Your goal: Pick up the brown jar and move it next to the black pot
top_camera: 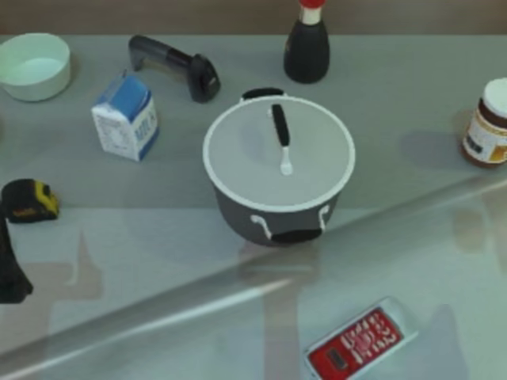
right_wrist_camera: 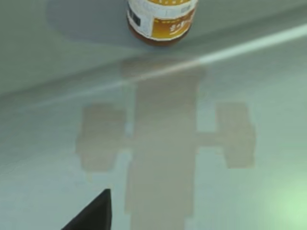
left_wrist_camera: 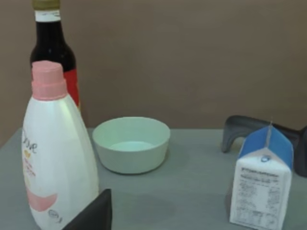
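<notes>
The brown jar (top_camera: 486, 123), with a white lid and a white-and-orange label, stands upright at the table's far right edge. The right wrist view shows only its lower part (right_wrist_camera: 162, 21), some way ahead of my right gripper (right_wrist_camera: 153, 225). That gripper is open over bare table, and only one dark finger (right_wrist_camera: 93, 215) shows. The black pot (top_camera: 277, 170) sits in the middle of the table with its pale lid on, well left of the jar. My left arm (top_camera: 11, 273) is parked at the left edge, its gripper (left_wrist_camera: 153, 225) open and holding nothing.
A white bowl (top_camera: 33, 66), a milk carton (top_camera: 125, 117), a black scanner (top_camera: 178, 67) and a dark red-capped bottle (top_camera: 307, 43) stand along the back. A yellow tape measure (top_camera: 30, 200) lies left, a red handset (top_camera: 360, 342) in front. A white pink-capped bottle (left_wrist_camera: 55, 153) stands near the left gripper.
</notes>
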Tool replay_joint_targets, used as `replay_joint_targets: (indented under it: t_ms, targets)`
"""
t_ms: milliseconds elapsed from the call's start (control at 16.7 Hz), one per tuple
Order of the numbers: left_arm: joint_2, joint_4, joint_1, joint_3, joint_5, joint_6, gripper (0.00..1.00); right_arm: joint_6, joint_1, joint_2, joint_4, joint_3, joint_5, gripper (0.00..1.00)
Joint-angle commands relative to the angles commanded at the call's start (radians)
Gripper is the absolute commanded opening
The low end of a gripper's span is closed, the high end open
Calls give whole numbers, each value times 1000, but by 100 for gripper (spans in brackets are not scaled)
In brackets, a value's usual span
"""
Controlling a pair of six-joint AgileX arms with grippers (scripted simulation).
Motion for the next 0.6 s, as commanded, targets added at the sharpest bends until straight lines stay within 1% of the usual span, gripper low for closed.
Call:
replay_joint_targets:
  t_ms: [300, 600]
  targets:
    - [0, 0, 0, 0, 0, 0, 100, -69, -5, 475, -298, 564, 6, 100]
    - [0, 0, 0, 0, 0, 0, 100, -147, 1, 944, -564, 1137, 3, 100]
